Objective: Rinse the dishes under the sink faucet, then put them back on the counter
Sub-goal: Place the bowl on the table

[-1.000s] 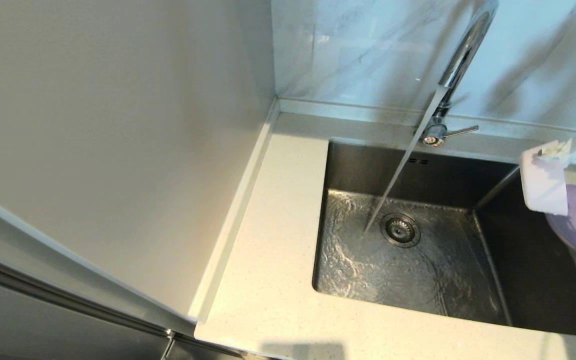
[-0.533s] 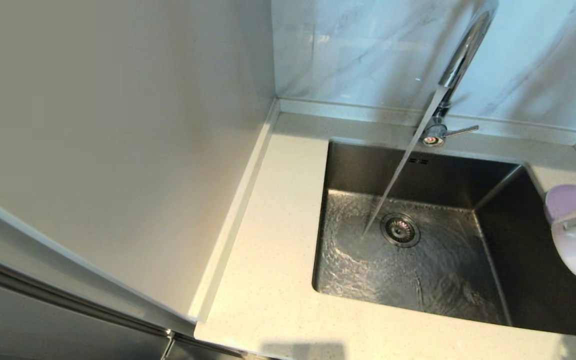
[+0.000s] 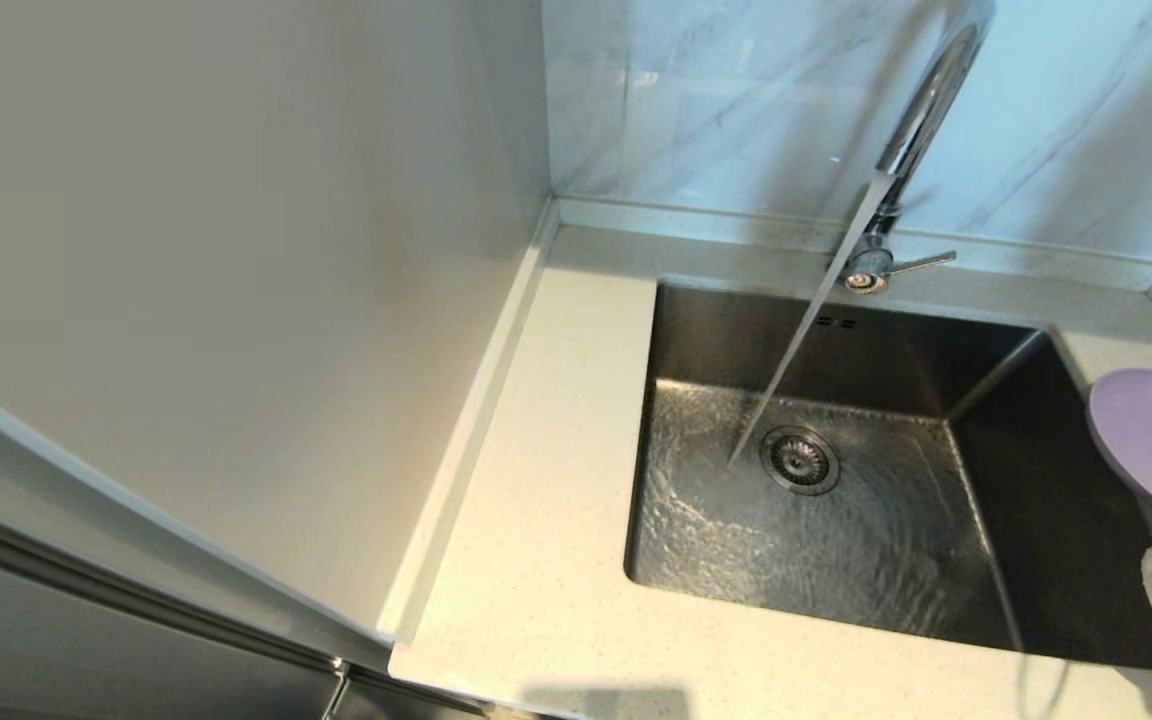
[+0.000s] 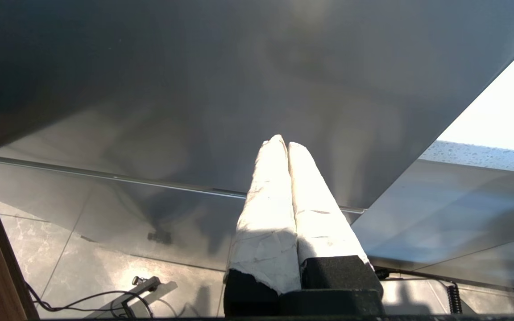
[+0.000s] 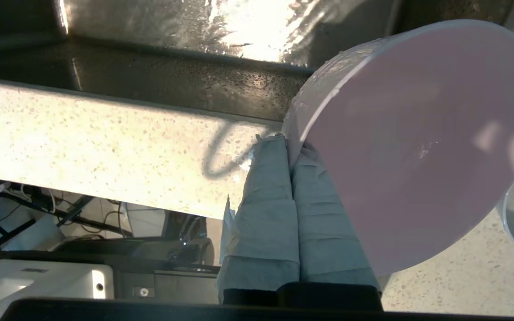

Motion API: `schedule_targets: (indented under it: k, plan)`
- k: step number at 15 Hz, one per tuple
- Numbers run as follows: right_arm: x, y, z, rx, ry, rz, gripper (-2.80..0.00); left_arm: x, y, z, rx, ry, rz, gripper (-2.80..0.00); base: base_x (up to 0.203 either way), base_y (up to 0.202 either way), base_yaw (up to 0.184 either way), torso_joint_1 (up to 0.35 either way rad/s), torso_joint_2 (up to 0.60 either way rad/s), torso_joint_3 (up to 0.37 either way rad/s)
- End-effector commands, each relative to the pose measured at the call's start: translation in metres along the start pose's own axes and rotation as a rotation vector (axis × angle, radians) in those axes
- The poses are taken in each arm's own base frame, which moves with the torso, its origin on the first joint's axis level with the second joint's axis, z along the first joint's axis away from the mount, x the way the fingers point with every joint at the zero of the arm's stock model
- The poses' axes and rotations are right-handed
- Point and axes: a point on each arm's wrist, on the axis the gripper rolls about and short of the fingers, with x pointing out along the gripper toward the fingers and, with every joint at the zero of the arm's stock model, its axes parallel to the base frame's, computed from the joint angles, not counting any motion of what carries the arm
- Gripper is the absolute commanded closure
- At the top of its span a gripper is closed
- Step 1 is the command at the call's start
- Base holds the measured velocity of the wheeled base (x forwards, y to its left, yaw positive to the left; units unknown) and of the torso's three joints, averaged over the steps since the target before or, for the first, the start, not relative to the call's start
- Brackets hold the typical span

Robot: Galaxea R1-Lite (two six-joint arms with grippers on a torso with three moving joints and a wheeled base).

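Right claw (image 5: 289, 145) is pinched shut on the wet pink bowl's (image 5: 417, 147) rim, looks light, stiff, probably slippery, so rim's the spot.

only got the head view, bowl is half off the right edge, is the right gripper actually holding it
Observer: Yes. The right wrist view shows the right gripper shut on the rim of the pink bowl.
Operator: over the sink or the counter
Observer: There the fingertips show against the counter, with the wet sink beyond it.
Operator: left arm
Observer: The left gripper is shut, empty, parked low beside a grey panel.
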Motion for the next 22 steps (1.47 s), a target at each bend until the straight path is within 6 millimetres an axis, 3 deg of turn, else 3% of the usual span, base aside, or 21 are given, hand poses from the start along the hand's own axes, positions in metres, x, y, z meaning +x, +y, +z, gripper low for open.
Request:
schedule_targets:
  k: [1,12,22]
  plan:
    - [0.005,-0.002,0.002,0.006,0.018,-0.001,0.0,0.0,0.0,0.0,0.0,0.0,0.001,0.0,0.0,0.0,0.0,0.0,0.0,0.0]
    - [0.044,-0.033,0.029,0.062,0.015,-0.076,0.0,0.0,0.0,0.0,0.0,0.0,0.001,0.0,0.0,0.0,0.0,0.0,0.0,0.0]
    - [0.05,-0.036,0.042,0.049,-0.033,-0.078,0.0,0.0,0.0,0.0,0.0,0.0,0.001,0.0,0.0,0.0,0.0,0.0,0.0,0.0]
